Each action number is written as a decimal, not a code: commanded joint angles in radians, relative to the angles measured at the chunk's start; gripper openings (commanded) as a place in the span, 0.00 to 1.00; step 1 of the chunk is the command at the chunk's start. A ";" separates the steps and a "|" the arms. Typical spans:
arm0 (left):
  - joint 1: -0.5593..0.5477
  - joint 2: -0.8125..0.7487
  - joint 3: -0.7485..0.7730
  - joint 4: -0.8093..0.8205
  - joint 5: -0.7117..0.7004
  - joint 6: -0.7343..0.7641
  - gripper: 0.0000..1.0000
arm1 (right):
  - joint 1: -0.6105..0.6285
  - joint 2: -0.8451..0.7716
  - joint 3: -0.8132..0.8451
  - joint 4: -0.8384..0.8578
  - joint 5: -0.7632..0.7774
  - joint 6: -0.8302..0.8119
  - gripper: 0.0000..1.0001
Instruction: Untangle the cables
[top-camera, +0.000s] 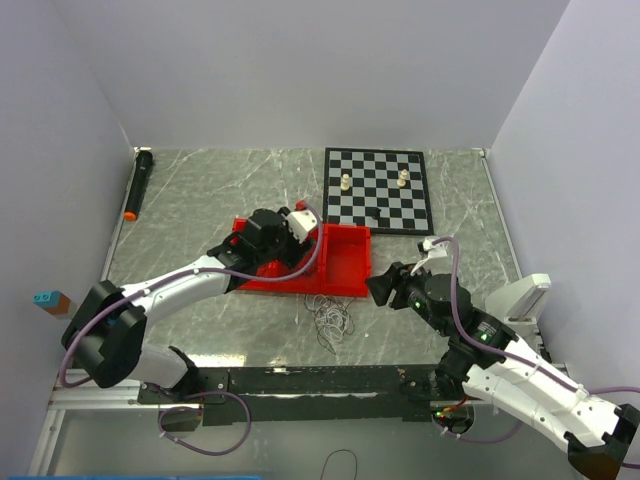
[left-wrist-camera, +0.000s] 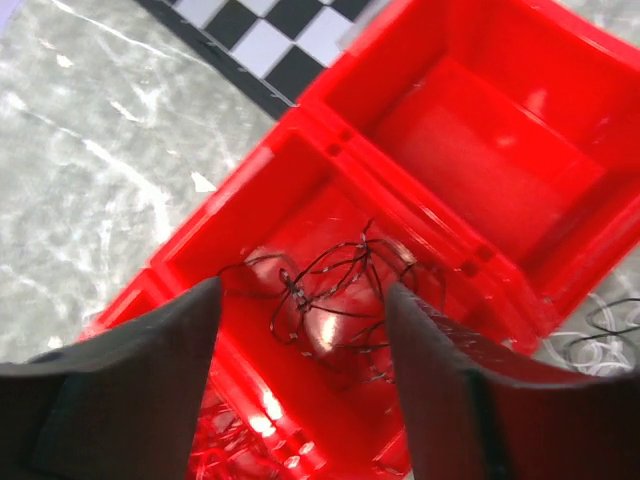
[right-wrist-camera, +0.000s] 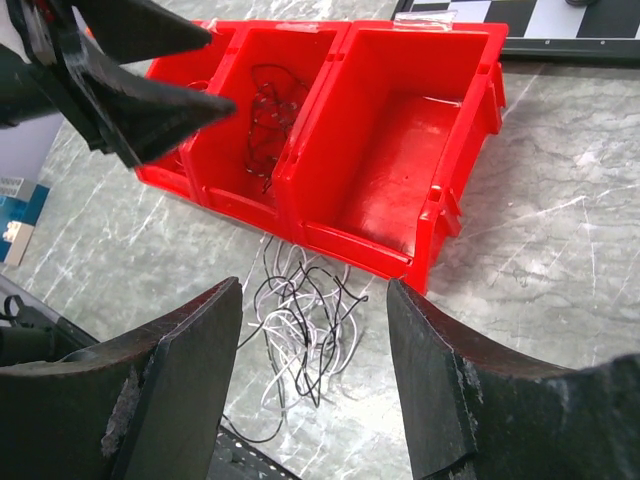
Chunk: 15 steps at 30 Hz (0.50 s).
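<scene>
High rear overview, two close wrist views, all sharing red bins

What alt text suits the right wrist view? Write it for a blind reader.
A tangle of black and white cables lies on the table before a red bin, framed by the open right gripper. More black cable sits inside the bin.

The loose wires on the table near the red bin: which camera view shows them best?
The right wrist view: the loose wires lie close up, with the white and black strands distinct. The top view shows them as a small faint tangle. The left wrist view catches only a few loops at its right edge.
</scene>
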<state>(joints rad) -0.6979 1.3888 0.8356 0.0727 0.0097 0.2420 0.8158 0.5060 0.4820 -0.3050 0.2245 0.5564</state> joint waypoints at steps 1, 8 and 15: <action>-0.015 0.015 0.052 0.042 0.042 -0.004 0.77 | 0.006 -0.001 -0.005 0.021 0.007 0.005 0.66; -0.067 -0.030 0.175 -0.210 0.313 0.147 0.89 | 0.005 0.005 -0.019 0.023 0.004 0.010 0.66; -0.287 -0.034 0.186 -0.386 0.519 0.347 0.91 | 0.003 0.003 -0.011 0.012 0.016 0.011 0.66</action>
<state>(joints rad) -0.8810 1.3548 0.9966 -0.1841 0.3592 0.4564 0.8158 0.5133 0.4694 -0.3073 0.2241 0.5606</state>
